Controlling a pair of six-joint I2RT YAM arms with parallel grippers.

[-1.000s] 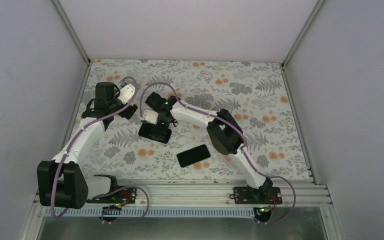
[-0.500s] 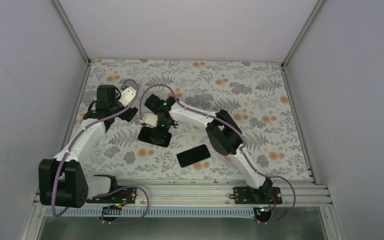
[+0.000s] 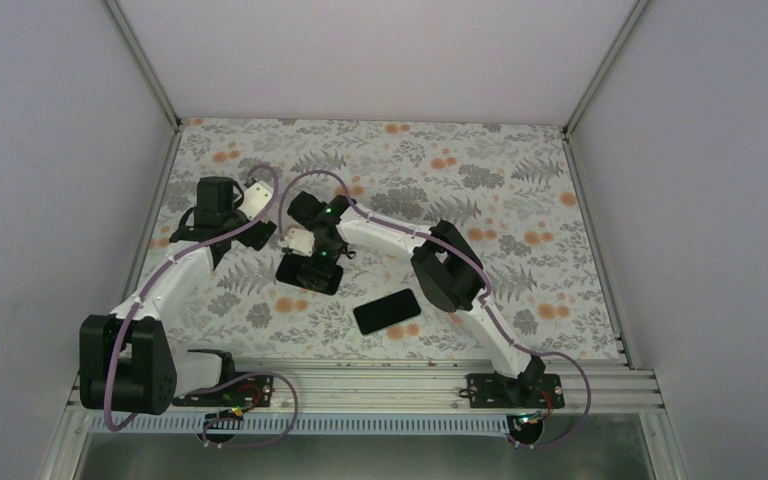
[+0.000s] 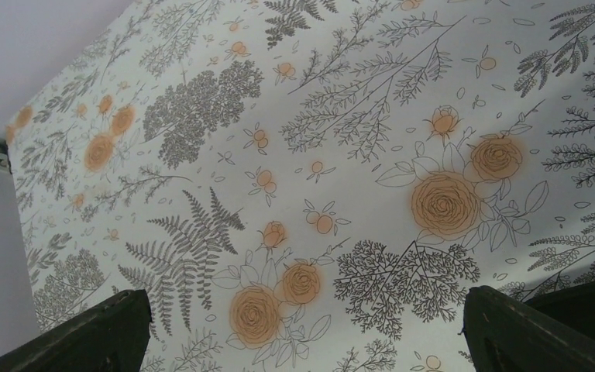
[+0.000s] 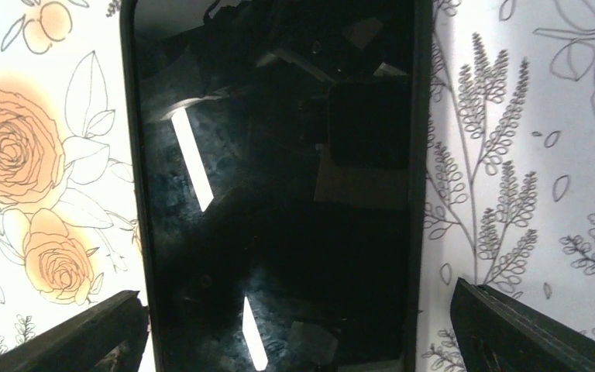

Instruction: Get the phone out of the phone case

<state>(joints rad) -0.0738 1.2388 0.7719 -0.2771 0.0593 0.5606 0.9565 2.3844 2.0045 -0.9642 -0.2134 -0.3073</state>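
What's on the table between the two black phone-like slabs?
Nothing: in the top view only bare flowered cloth separates the far slab, under the right gripper, from the near slab by the rail.

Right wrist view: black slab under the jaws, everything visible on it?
The black slab is a glossy rectangle with a thin rim along both long sides, mirroring light strips. It lies flat on the floral cloth, straddled by the open jaws of the right gripper; contact unclear. Phone or case: cannot tell.
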